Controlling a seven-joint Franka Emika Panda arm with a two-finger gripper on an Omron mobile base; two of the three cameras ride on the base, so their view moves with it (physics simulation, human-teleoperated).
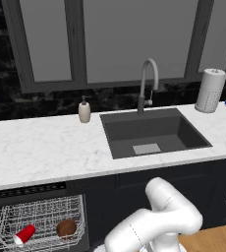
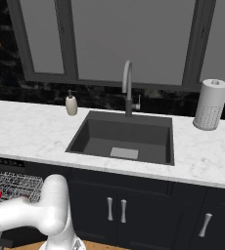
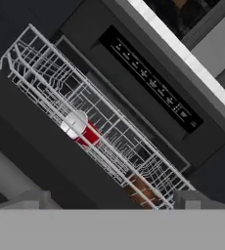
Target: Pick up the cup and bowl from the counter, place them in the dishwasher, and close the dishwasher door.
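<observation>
Arm folded low, fingers spread wide

Red cup with white rim, glossy brown bowl, white wire rack. Counter white marble, faint grey veins. Dark grey sink, grey faucet, beige soap dispenser, white paper towel roll, dark cabinets.

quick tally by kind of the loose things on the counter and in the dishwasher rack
cup: 1, in the rack
bowl: 1, in the rack
soap bottle: 1, on the counter
paper towel roll: 1, on the counter
blue-edged object: 1, on the counter
total: 5
</observation>
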